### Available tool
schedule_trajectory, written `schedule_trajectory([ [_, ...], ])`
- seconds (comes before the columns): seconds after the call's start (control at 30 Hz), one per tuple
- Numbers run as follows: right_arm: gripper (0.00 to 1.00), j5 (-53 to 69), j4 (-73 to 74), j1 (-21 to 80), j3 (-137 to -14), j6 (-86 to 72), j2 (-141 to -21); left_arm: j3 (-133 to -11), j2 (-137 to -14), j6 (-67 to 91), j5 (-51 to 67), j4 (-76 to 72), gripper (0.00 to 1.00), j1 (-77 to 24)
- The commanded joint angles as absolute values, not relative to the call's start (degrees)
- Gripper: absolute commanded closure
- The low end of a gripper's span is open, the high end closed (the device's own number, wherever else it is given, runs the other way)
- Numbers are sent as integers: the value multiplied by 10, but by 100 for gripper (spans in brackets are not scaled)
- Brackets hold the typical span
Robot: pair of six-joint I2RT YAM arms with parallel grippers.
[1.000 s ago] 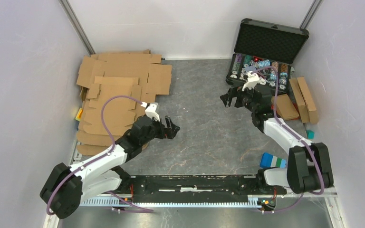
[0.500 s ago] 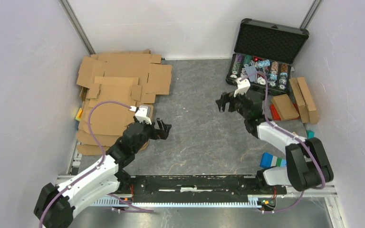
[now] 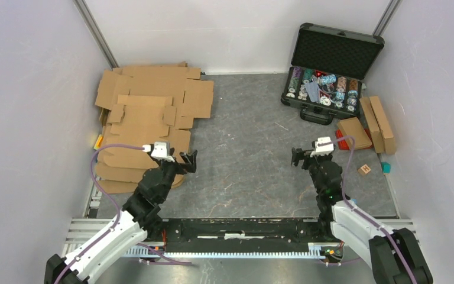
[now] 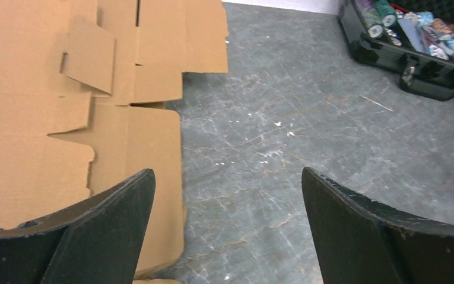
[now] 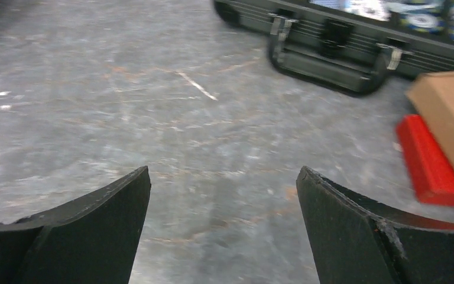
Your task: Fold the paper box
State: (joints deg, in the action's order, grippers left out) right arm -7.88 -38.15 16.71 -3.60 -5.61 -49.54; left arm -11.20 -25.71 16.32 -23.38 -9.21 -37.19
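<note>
Top view: the right arm has pulled back toward the near edge of the table (image 3: 254, 136). The left pincer (image 3: 188, 160) and right pincer (image 3: 298, 157) are spread wide and empty, so folding hasn't started imo.
Left wrist: the flat paper box stack (image 4: 47, 106) hugs the table's left edge, just ahead-left of the pincer.
Right wrist: chip case (image 5: 343, 53) sits ahead toward the far-right corner, a cardboard box at the right edge.

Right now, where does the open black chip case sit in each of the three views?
Top external: black chip case at upper right, by the back wall, lid raised.
Left wrist: top right corner, its front wall running off the right edge.
Right wrist: along the top edge, right of centre; only the front wall and latches show clearly.
Shared landmark: the carrying handle on the case's front wall, seen in all three.
</note>
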Motion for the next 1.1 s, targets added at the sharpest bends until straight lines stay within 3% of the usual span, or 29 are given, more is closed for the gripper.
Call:
schedule_trajectory([
  [0.0, 2, -201, -570, 165, 57, 33, -491, -87, -266, 32, -313, -210, 0, -370],
  [0.1, 2, -237, -633, 161, 66, 97, -528, -96, -367, -57, -396, -302, 0, -350],
  [0.17, 2, -253, -711, 147, 79, 130, -576, -105, -438, -68, -381, -345, 0, -309],
  [0.2, 2, -247, -768, 131, 85, 124, -599, -99, -475, -55, -367, -379, 0, -273],
  [0.3, 2, -200, -713, 94, 38, 131, -639, -84, -581, 21, -242, -477, 0, -132],
  [0.4, 2, -162, -700, 66, 4, 116, -667, -103, -692, 50, -153, -540, 0, -66],
  [0.47, 2, -148, -704, 48, 9, 92, -664, -132, -705, 39, -140, -499, 2, -54],
  [0.7, 2, -127, -671, 44, 26, 94, -662, -114, -843, 20, -87, -685, 5, -34],
  [0.83, 2, -114, -941, 45, 93, 104, -815, -146, -840, 7, -58, -613, 6, -33],
  [0.87, 2, -93, -903, 46, 92, 112, -795, -159, -849, 5, -54, -604, 1, -34],
  [0.93, 2, -96, -774, 45, 32, 110, -789, -166, -839, 5, -56, -573, 0, -33],
  [1.07, 2, -87, -803, 47, 46, 116, -787, -164, -844, 7, -59, -582, 0, -34],
])
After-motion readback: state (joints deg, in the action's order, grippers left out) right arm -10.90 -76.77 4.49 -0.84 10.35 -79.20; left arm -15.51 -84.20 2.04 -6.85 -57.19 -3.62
